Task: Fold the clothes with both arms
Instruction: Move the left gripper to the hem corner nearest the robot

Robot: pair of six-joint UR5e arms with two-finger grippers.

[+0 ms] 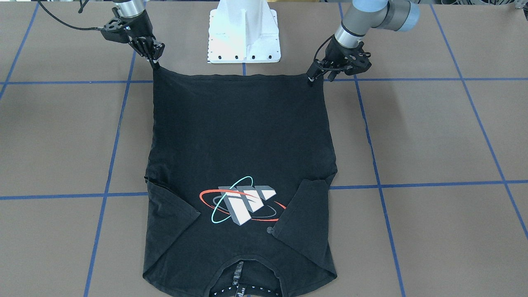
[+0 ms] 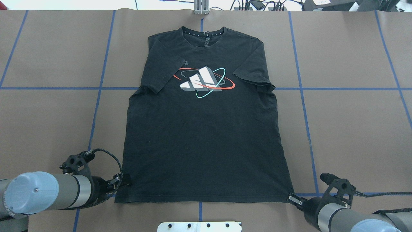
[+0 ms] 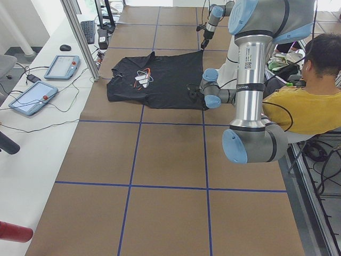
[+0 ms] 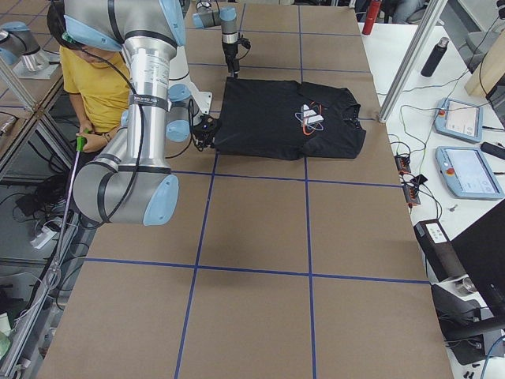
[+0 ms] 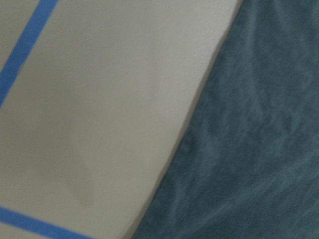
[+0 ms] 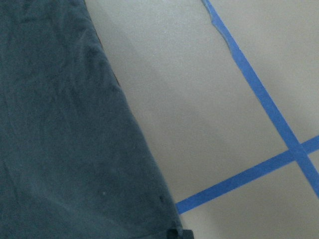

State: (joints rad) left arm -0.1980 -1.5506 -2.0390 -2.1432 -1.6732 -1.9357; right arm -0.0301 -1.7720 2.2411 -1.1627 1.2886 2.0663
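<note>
T-shirt (image 1: 243, 136) lies flat, front up, left hand (image 1: 310, 79) open at one hem corner and right hand (image 1: 154, 64) pinching the other

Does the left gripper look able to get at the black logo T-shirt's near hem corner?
Likely yes: the left gripper sits at that corner of the black logo T-shirt, open around it; nothing intervenes.

The T-shirt (image 2: 206, 145) is soft, matt black cloth, faintly creased, with a smooth printed logo (image 2: 204, 82). The table (image 2: 354, 129) is covered in matt brown paper crossed by blue tape (image 2: 64, 88). The left arm (image 1: 350, 29) and right arm (image 1: 130, 5) are satin grey metal with light-blue plastic caps (image 2: 29, 191).
</note>
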